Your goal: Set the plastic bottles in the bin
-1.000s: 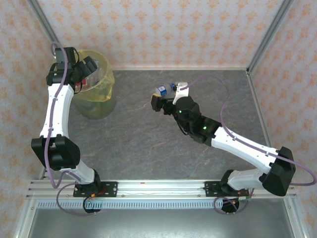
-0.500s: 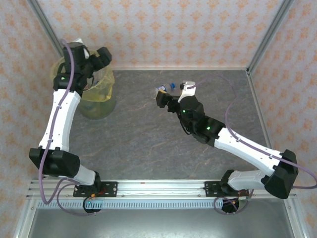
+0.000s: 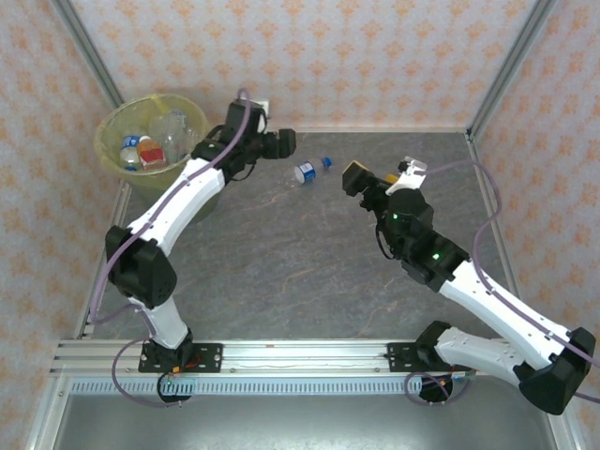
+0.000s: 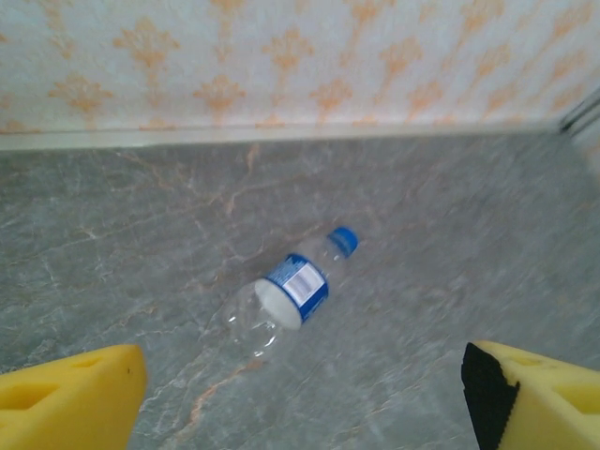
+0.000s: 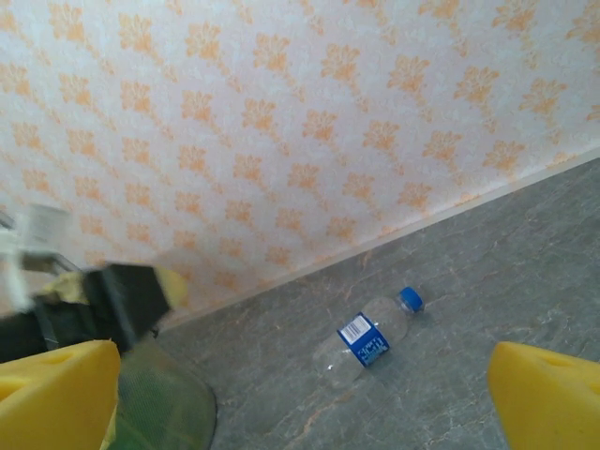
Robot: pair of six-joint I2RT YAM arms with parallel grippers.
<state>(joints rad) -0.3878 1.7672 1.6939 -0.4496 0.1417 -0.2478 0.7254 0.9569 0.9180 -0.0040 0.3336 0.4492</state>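
The left gripper [image 4: 300, 403] is spread wide and empty. Its yellow pads [image 4: 70, 394] sit at either side of the wrist view, and the bottle [image 4: 286, 295] is framed between and beyond them, so it looks lined up for a reach. It hangs above the table [image 3: 281, 262] near the far edge, just left of the bottle.

The right gripper [image 5: 300, 403] is also spread and holds nothing. It stands off to the bottle's right, probably leaving the pick to the left arm.

The bottle is clear with a blue cap and label. It lies on its side near the middle of the far edge, cap to the right, touching nothing.

The bin [image 3: 111, 127] stands at the far left corner with several bottles [image 3: 150, 148] inside.

The wall [image 3: 356, 56] is close behind the bottle, so the room to approach is from above and from the near side. The way along the far edge to the bin looks open.
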